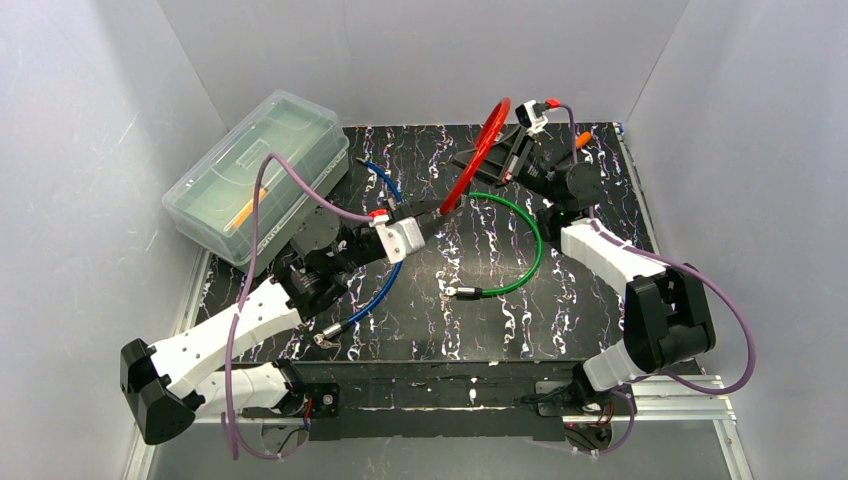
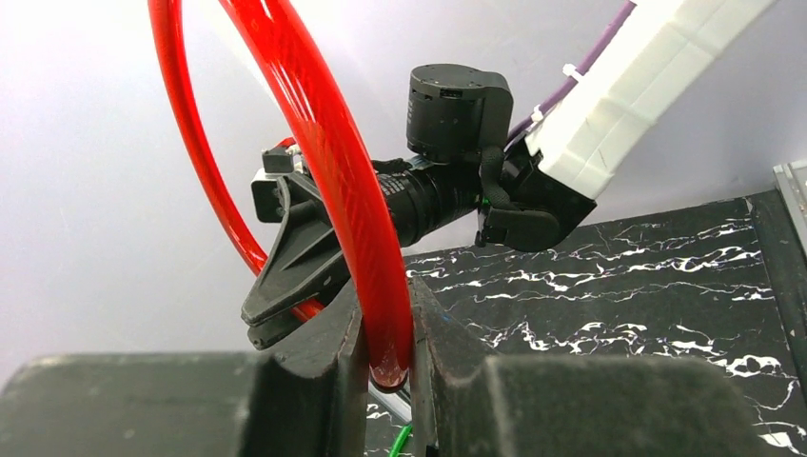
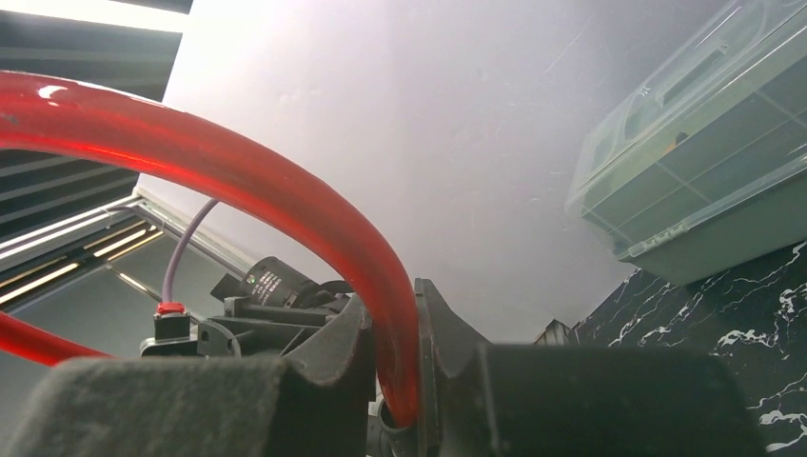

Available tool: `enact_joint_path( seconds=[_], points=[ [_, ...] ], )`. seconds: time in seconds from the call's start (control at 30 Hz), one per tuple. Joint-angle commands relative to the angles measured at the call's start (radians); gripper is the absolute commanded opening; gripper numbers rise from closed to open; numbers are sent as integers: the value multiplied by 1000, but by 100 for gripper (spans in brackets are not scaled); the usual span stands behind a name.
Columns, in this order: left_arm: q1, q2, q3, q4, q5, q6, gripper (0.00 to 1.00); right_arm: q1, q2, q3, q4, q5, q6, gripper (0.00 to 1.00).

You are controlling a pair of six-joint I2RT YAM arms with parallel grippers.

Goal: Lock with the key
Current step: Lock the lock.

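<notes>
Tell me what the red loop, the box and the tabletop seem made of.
Red loop: glossy translucent plastic sleeve, likely over a cable; streak highlights.
Box: clear, slightly frosted plastic; contents show through.
Tabletop: smooth black marble-look surface with white veins, perhaps a printed sheet.

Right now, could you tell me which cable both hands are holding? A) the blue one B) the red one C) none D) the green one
B: both wrist views show the red cable pinched between the fingers of the left hand and the right hand.

The red cable lock (image 1: 478,160) stands as an upright loop above the table's far middle.
</notes>
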Motion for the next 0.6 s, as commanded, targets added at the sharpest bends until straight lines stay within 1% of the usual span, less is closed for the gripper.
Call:
enact_joint_path(
  seconds=[0.0,0.07,0.17,0.23,0.3,0.4,0.47,0.57],
  points=[
    [4,-7,-17,25,27,44,0,9,-34,14,95,37,106,1],
    [5,25,13,-1,-46,2,0,11,-39,20,80,26,89,1],
    [5,87,99,-93,-209,-63,0,12,-48,22,37,8,50,1],
    [14,110,141,-134,-262,-96,0,12,-55,24,-19,-9,4,1],
    [23,112,157,-147,-241,-105,0,12,-59,35,-117,-30,-73,1],
    [22,109,188,-184,-181,-113,0,20,-60,70,-306,-72,-250,2],
    [22,110,207,-218,-157,-116,0,26,-60,91,-414,-78,-338,6],
    [22,115,220,-248,-175,-110,0,29,-56,106,-470,-80,-387,14]
  ],
)
